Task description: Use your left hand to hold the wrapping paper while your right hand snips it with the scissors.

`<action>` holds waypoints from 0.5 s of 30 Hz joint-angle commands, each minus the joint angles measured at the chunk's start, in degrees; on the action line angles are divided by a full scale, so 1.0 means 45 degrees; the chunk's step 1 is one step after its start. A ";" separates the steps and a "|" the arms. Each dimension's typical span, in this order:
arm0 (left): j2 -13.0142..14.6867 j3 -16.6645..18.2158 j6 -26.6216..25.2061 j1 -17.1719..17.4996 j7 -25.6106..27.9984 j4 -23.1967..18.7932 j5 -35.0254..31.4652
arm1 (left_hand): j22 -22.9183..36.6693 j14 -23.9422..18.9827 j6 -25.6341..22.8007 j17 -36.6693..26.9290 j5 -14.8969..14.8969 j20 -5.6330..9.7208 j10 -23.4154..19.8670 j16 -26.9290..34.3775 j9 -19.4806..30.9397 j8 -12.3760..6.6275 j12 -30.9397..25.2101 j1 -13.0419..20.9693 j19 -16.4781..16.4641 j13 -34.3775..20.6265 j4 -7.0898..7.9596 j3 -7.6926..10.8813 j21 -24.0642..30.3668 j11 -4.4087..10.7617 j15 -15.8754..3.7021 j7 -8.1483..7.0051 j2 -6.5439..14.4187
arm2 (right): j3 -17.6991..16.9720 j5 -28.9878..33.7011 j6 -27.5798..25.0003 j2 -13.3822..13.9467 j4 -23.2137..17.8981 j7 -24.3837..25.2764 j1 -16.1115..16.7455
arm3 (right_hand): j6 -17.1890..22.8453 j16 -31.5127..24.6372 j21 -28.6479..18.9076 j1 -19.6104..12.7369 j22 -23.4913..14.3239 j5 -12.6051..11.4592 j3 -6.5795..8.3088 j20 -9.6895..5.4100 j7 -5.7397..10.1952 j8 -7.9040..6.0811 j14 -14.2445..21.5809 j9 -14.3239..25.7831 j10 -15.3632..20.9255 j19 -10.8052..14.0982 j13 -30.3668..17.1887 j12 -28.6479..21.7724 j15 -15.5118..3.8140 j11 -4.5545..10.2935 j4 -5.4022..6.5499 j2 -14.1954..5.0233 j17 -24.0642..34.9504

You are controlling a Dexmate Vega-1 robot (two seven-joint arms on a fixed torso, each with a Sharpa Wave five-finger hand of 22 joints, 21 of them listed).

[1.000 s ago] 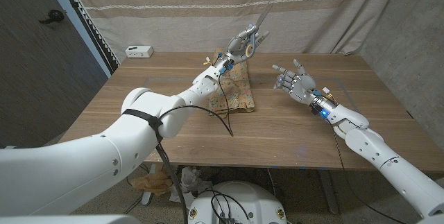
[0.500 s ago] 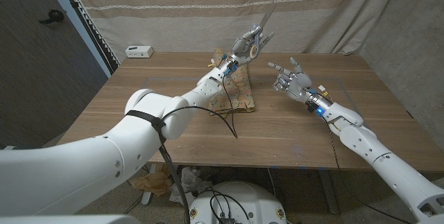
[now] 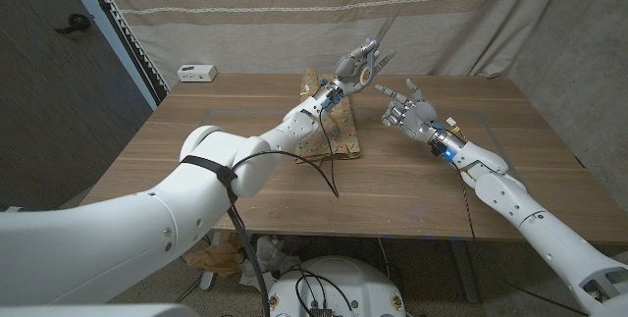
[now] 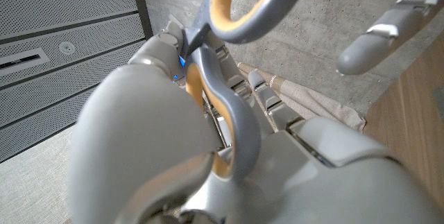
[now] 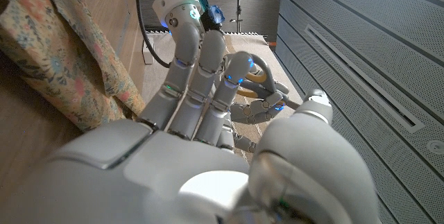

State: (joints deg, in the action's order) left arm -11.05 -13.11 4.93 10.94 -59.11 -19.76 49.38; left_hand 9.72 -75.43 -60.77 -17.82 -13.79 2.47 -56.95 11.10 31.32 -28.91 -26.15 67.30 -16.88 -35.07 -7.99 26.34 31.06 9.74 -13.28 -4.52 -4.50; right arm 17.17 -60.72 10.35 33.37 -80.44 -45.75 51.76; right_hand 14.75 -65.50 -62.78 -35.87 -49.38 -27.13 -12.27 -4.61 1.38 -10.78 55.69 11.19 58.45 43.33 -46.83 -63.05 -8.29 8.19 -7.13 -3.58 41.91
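Note:
My left hand (image 3: 353,66) is raised above the far side of the table and holds the scissors (image 3: 384,31), their closed blades pointing up and to the right. In the left wrist view the grey, yellow-lined scissors handle (image 4: 230,116) sits between my left hand's fingers (image 4: 173,148). The floral wrapping paper (image 3: 340,132) lies on the table under my left forearm. My right hand (image 3: 408,110) hovers open just right of the left hand, fingers up, close to the scissors without touching them. In the right wrist view my right hand (image 5: 208,148) reaches toward the scissors handle (image 5: 258,72), with the wrapping paper (image 5: 62,50) beside it.
A small white box (image 3: 197,73) stands at the table's far left edge. A striped curtain (image 3: 294,3) hangs behind the wooden table (image 3: 230,219). A black cable (image 3: 319,165) trails from my left arm across the tabletop.
My left hand has carried the scissors to the right. My right hand has risen and moved left, closing the gap to the scissors.

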 commanded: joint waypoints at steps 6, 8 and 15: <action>-0.0255 0.0073 -0.0550 -0.0173 0.0288 0.0070 -0.0432 | 0.0053 -0.0057 -0.0068 -0.0018 -0.0082 0.1746 -0.0386 0.0107 0.0058 -0.0114 -0.0109 0.0810 -0.0167 -0.0034 0.0024 -0.0090 -0.0117 0.0368 -0.0096 0.0009 0.0821 | -0.0034 -0.0637 -0.0376 -0.0535 0.0160 -0.0522 -0.0147 | 0.1540 -0.0208 -0.0189 -0.0958 0.0316 0.0994 0.1476 -0.1657 0.0402 -0.0386 0.0602 0.0039 0.1010 0.0176 -0.0107 -0.0468 -0.0934 -0.0100 0.0264 -0.1678 -0.0370; -0.0286 0.0073 -0.0581 -0.0197 0.0323 0.0072 -0.0516 | 0.0053 -0.0059 -0.0054 -0.0017 -0.0084 0.1746 -0.0388 0.0109 0.0062 -0.0113 -0.0118 0.0814 -0.0172 -0.0034 0.0022 -0.0099 -0.0126 0.0369 -0.0097 0.0008 0.0819 | -0.0068 -0.0656 -0.0415 -0.0548 0.0068 -0.0373 -0.0073 | 0.1811 -0.0268 -0.0238 -0.1207 0.0386 0.1328 0.2000 -0.1664 0.0470 -0.0370 0.0714 0.0038 0.1129 0.0158 -0.0075 -0.0459 -0.0969 -0.0006 0.0310 -0.1783 -0.0372; -0.0366 0.0067 -0.0511 -0.0196 0.0421 0.0071 -0.0838 | 0.0058 -0.0029 -0.0102 0.0004 -0.0096 0.1728 -0.0384 0.0096 0.0089 -0.0164 -0.0146 0.0839 -0.0253 -0.0001 0.0018 -0.0140 -0.0162 0.0366 -0.0101 0.0048 0.0833 | -0.0071 -0.0574 -0.0503 -0.0528 -0.0115 -0.0103 0.0061 | 0.1927 -0.0281 -0.0559 -0.1836 0.0420 0.1949 0.3186 -0.1664 0.0544 -0.0182 0.1028 0.0046 0.1410 0.0355 -0.0376 -0.0672 -0.0979 0.0126 0.0323 -0.1756 -0.0543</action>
State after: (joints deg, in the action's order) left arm -12.05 -12.90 2.83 10.28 -57.78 -19.52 47.53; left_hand 9.72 -75.44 -60.78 -17.82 -13.79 2.15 -56.83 11.10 31.49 -29.25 -26.37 67.31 -17.19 -35.02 -7.98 25.86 30.50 9.86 -13.27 -4.52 -4.49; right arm 17.09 -63.07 8.80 31.43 -79.96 -47.54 51.25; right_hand 22.94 -66.34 -64.63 -42.85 -47.48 -19.04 0.31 -4.83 3.80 -11.89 59.27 11.19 63.99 44.16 -47.68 -65.39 -9.52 8.80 -5.43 -11.66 39.53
